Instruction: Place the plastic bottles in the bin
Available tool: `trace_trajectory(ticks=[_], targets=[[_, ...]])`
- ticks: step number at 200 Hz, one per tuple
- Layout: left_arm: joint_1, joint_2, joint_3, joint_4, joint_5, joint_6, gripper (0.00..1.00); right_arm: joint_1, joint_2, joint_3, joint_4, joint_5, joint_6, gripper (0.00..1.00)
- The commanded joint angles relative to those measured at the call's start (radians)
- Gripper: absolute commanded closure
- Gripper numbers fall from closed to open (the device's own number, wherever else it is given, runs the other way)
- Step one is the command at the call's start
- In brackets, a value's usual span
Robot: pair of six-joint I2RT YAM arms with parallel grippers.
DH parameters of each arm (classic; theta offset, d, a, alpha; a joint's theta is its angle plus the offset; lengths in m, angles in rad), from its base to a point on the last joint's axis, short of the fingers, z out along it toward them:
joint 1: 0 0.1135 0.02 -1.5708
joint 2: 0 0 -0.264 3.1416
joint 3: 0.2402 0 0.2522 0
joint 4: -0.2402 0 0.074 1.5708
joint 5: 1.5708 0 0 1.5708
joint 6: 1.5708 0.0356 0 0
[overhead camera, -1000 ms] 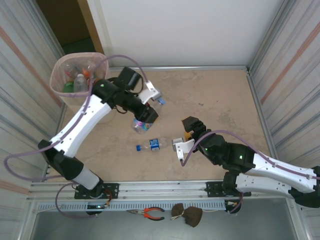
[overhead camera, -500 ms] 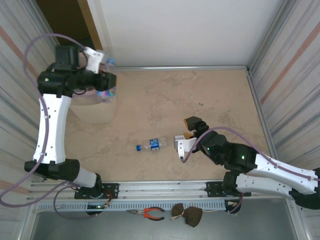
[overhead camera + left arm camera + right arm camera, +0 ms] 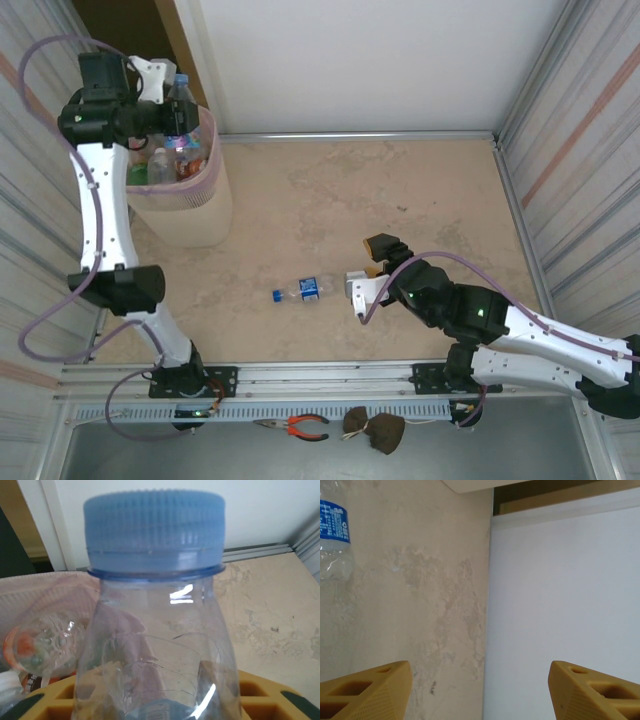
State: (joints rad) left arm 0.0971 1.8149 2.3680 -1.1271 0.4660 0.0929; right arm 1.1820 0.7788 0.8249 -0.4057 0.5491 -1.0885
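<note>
My left gripper [image 3: 172,112] is raised over the bin [image 3: 200,215], a beige wastebasket with a pink liner [image 3: 30,592] at the far left. It is shut on a clear plastic bottle [image 3: 155,630] with a blue cap [image 3: 181,82], held upright between the yellow fingers [image 3: 55,700]. Several bottles [image 3: 158,165] lie inside the bin, one with an orange ring [image 3: 42,647]. Another clear bottle with a blue label [image 3: 303,290] lies on the table; its end [image 3: 334,530] shows in the right wrist view. My right gripper [image 3: 366,268] hovers just right of it, open and holding nothing [image 3: 480,692].
Corrugated metal walls [image 3: 575,120] close in both sides and a white panel [image 3: 350,60] stands at the back. Red-handled pliers [image 3: 300,427] and a brown object [image 3: 375,430] lie in the tray in front of the arm bases.
My left arm has lifted the blue-capped bottle from the middle-left of the table up and left to above the bin. The right arm has barely moved.
</note>
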Motion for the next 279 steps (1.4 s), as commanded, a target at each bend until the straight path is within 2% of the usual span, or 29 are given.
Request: trace_trajectory(ticks=[1,25,59,81,115,146,179,228,255,279], targets=[[0.005,0.054,0.092,-0.027,-0.045,-0.001,0.60,-0.007,-0.001,0.037,0.001,-0.004,0.028,0.29],[0.006,0.109,0.113,-0.056,-0.087,0.043,0.60,-0.008,-0.001,0.037,-0.005,-0.005,0.036,0.29],[0.003,0.178,0.139,-0.200,-0.115,0.157,0.59,-0.008,0.004,0.042,-0.014,-0.006,0.044,0.29],[-0.020,0.195,0.116,-0.272,-0.217,0.237,0.59,-0.011,0.013,0.044,-0.012,-0.018,0.044,0.29],[-0.040,0.160,-0.012,-0.242,-0.351,0.271,0.58,-0.018,0.033,0.048,-0.012,-0.026,0.040,0.29],[-0.052,0.153,-0.051,-0.250,-0.401,0.286,0.49,-0.018,0.033,0.045,-0.016,-0.025,0.044,0.29],[-0.060,0.125,-0.026,-0.247,-0.403,0.277,0.30,-0.019,0.028,0.048,-0.016,-0.026,0.044,0.29],[-0.059,0.072,0.047,-0.231,-0.323,0.252,0.20,-0.018,0.033,0.049,-0.006,-0.026,0.044,0.29],[-0.050,0.046,0.051,-0.206,-0.295,0.233,0.21,-0.018,0.033,0.048,-0.001,-0.026,0.044,0.29],[-0.045,0.038,0.045,-0.203,-0.303,0.229,0.37,-0.019,0.033,0.048,-0.002,-0.026,0.044,0.29]])
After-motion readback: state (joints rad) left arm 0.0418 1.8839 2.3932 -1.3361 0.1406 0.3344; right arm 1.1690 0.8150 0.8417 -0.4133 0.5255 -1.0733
